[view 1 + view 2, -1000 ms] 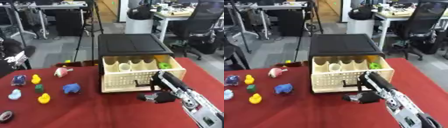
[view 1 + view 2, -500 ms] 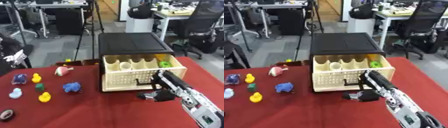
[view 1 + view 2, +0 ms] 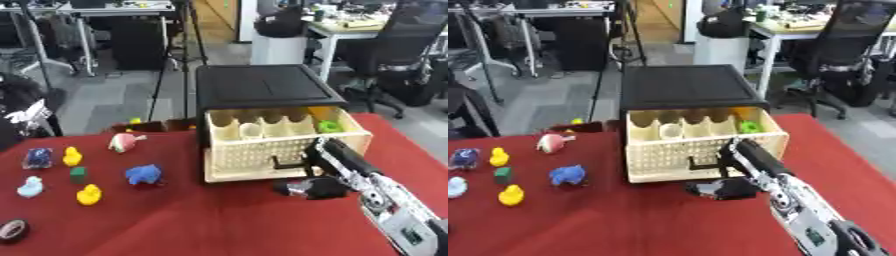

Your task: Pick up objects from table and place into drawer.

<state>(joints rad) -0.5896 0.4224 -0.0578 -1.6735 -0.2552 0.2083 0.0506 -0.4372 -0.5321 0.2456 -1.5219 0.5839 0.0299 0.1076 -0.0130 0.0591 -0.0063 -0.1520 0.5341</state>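
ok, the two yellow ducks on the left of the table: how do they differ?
The far yellow duck stands next to a dark blue toy, at the back of the toy group. The near yellow duck sits closer to the table's front edge, below the green block and left of the blue toy. The near one looks somewhat larger in view. Both are yellow, upright on the red cloth, untouched by the right hand.

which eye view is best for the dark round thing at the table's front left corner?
Left eye view. The dark round thing shows there almost whole, near the bottom left edge on the red table. In the right eye view it falls outside the frame; the nearest things that view shows are the yellow duck and the pale blue toy.
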